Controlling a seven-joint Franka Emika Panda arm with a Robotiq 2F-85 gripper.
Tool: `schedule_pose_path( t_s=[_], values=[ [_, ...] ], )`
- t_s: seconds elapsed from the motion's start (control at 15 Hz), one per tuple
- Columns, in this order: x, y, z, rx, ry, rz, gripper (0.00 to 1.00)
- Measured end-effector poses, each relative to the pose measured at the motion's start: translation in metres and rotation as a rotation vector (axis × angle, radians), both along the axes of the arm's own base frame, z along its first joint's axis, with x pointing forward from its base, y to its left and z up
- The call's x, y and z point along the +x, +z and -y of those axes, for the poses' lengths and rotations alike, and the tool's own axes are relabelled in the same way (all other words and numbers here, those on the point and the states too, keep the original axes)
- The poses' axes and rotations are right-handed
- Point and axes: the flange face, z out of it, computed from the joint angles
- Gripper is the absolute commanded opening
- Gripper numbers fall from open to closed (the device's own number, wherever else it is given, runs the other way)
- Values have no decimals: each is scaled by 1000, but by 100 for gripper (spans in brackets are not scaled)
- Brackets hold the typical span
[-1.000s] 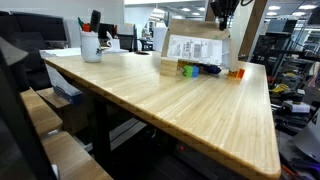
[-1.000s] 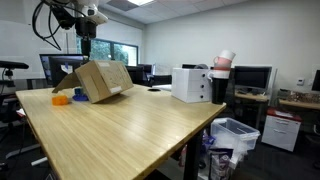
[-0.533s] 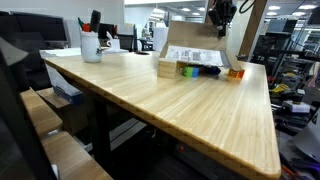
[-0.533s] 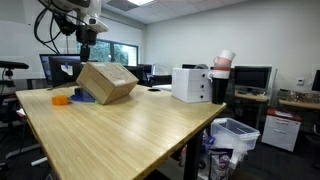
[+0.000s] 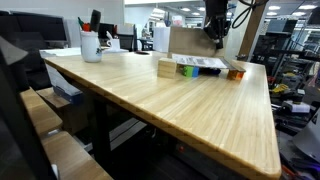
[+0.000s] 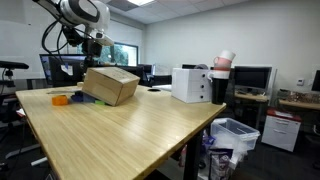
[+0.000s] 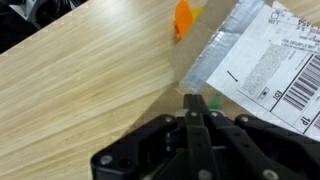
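The box (image 6: 112,87) lies on the table (image 6: 130,135) toward one end, with the gripper (image 6: 96,52) directly above it. A small item (image 6: 62,99) sits on the table just beside the box; a mug (image 5: 91,46) stands well apart, near another corner

Bright, even overhead light falls on the long pale wooden table (image 5: 200,115), leaving a soft sheen on its top in both exterior views and only a faint shadow beside the brown cardboard box (image 6: 110,86). Above the table in the wrist view, the black gripper (image 7: 197,105) looks dark and blurred.
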Motion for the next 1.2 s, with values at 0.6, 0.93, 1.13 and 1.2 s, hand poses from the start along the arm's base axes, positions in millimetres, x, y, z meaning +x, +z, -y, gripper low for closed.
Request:
schedule_pose_path(
  t_s=[0.6,0.93,1.13,1.2],
  values=[
    [19,9,20,62,-116,142,3],
    [28,21,34,63,-174,244,4],
    [31,26,42,60,-205,282,3],
    [31,27,45,60,-216,292,4]
  ],
)
